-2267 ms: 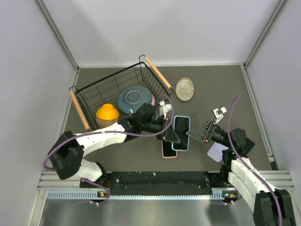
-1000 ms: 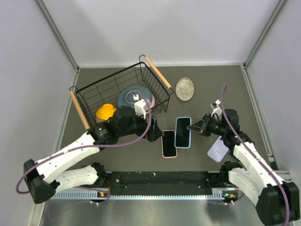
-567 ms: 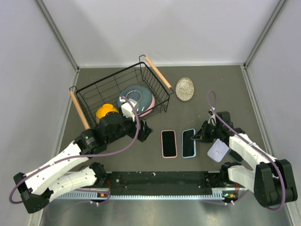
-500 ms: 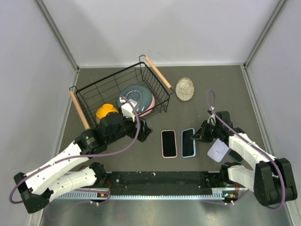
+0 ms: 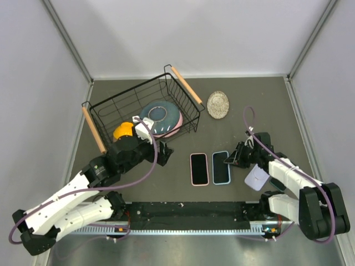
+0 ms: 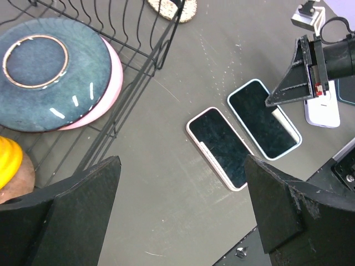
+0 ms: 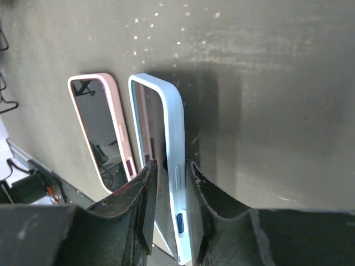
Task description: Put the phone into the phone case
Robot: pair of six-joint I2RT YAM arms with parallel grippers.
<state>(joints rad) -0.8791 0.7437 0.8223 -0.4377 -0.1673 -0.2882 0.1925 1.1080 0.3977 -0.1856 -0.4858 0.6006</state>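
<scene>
Two phones lay flat and side by side on your worktop [image 5: 249,111], on the near side of the wire basket [image 5: 124,90], off its right corner. The pink-cased phone [image 5: 199,168] was closer to the basket, and the blue-cased phone [image 5: 221,167] lay just beside it on the side away from the basket. Each showed its screen inside its case's rim. Your right end effector [image 7: 171,169] sat low at the blue-cased phone's edge farthest from the basket, its fingers narrowly parted with that rim between them. You could not tell from the views whether they pinched it or merely flanked it. Your left end effector [image 6: 183,208] hung above the worktop just in front of the basket, spread wide and holding nothing. Inside the basket a blue plate [image 5: 160,113] rested on a pink plate [image 6: 108,94], with a yellow bowl [image 5: 123,131] beside them. A round silver mat [image 5: 218,104] lay to the right of the basket, and a white flat item [image 5: 256,178] lay farther from the basket than both phones.
</scene>
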